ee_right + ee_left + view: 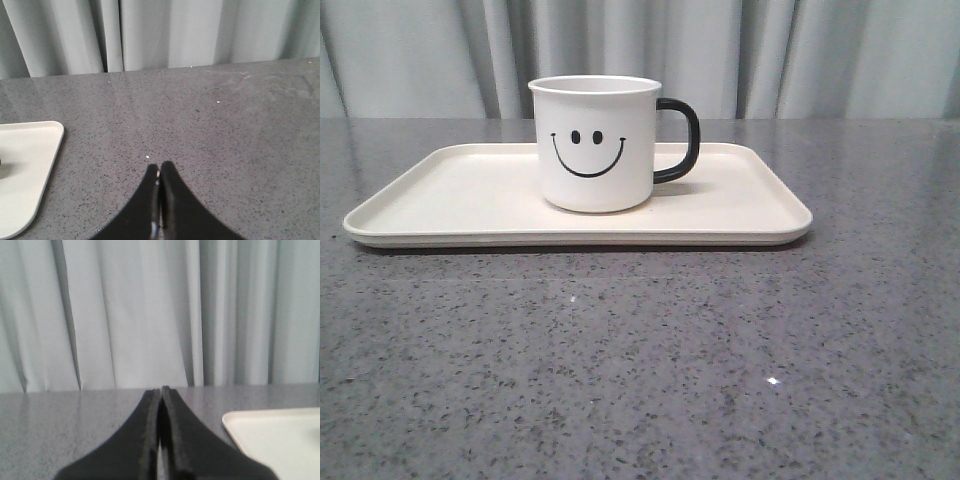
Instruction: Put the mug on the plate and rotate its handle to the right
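Mug (595, 145), white with black smile, stands on plate (440, 205), handle (680, 140) pointing right. Only wrist views show left gripper (161, 390) and right gripper (159, 166), both pressed closed, empty, plate corner beside each.

— What lies under me here?
— A grey speckled table (640, 380), glossy enough to catch small glints of light, stretching wide to either side.
— And behind it?
— A pale grey-white curtain (770, 50) hanging in vertical folds along the table's far edge, shadowed between the pleats. I see it in all three views.
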### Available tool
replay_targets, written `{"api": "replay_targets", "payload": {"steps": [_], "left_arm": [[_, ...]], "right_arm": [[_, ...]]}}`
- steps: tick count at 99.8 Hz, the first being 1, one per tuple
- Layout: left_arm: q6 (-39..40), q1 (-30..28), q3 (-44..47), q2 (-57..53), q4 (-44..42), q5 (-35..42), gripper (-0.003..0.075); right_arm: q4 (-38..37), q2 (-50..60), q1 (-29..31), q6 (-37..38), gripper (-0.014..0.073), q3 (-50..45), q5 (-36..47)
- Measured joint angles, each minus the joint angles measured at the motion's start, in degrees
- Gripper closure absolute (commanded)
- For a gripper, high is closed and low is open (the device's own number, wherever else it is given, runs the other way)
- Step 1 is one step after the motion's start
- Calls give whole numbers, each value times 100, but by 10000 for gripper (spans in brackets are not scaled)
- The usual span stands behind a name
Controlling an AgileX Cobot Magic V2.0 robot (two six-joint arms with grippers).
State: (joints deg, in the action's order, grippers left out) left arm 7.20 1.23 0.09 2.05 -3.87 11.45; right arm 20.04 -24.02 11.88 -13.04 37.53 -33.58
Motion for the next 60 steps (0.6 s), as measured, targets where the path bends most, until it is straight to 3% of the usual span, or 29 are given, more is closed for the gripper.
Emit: {"api": "replay_targets", "payload": {"steps": [30,60], "left_arm": [[0,-22,0,-227,0,-947,740],[0,-22,0,-227,-84,-1106,740]], "right_arm": [[0,0,0,0,652,0,0],[0,0,0,0,652,0,0]]}}
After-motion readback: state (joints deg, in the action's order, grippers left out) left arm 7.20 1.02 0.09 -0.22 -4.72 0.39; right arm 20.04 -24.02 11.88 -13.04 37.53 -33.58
